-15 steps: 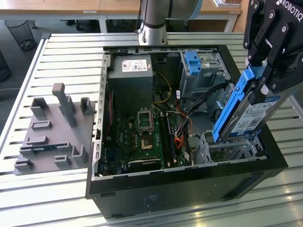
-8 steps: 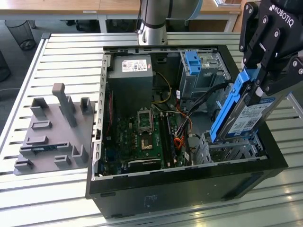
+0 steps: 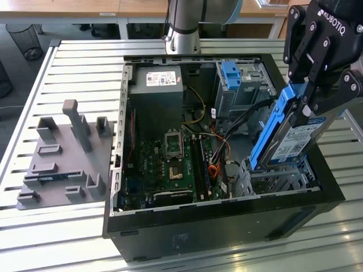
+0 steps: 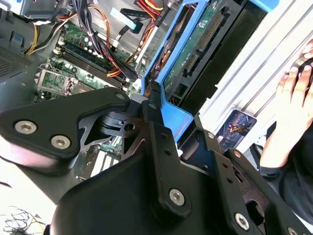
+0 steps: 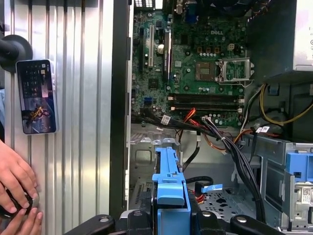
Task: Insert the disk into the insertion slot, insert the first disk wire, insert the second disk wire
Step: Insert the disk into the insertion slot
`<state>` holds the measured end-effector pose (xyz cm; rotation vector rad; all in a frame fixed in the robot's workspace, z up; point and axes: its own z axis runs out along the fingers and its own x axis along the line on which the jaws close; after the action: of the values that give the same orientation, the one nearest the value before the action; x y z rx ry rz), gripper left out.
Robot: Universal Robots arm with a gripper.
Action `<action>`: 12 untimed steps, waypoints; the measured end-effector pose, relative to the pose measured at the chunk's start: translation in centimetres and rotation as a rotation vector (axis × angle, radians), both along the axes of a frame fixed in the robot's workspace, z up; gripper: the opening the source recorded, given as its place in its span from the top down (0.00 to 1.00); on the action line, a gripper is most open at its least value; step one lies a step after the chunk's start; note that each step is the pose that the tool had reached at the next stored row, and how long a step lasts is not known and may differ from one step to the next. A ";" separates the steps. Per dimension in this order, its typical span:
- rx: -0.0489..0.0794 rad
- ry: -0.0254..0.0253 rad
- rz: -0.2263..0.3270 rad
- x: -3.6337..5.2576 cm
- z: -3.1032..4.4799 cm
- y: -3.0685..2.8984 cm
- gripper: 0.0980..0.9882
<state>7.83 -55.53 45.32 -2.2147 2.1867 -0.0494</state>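
My gripper (image 3: 304, 101) is shut on the disk (image 3: 290, 140), a hard drive with a white-and-blue label in a bright blue caddy. The disk hangs tilted, its lower end just above the insertion slot (image 3: 279, 179), a low silver perforated cage at the case's front corner on the exterior view's right. In the second wrist view the disk (image 4: 194, 55) shows its green underside past the black fingers (image 4: 157, 128). The first wrist view shows the caddy (image 5: 168, 180) end-on over the slot's metal floor (image 5: 143, 157). A black cable bundle (image 5: 229, 146) and a blue-tipped plug (image 5: 211, 188) lie beside it.
A taller grey cage with a blue-fronted caddy (image 3: 233, 80) stands behind the slot. The motherboard (image 3: 170, 160) and power supply (image 3: 156, 86) fill the open case. A grey fixture plate (image 3: 62, 154) lies on the slatted table. A phone (image 5: 36, 96) and a person's hand (image 5: 14, 182) rest outside the case.
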 end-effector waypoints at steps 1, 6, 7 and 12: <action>0.000 0.0000 0.000 0.00 -0.04 0.06 0.70; 0.000 0.0000 0.000 -0.04 -0.34 0.30 0.70; 0.000 0.0000 0.000 -0.04 -0.39 0.35 0.70; 0.000 0.0000 0.000 -0.10 -0.67 0.53 0.70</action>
<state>7.74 -55.00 44.64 -2.2145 2.1866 -0.0492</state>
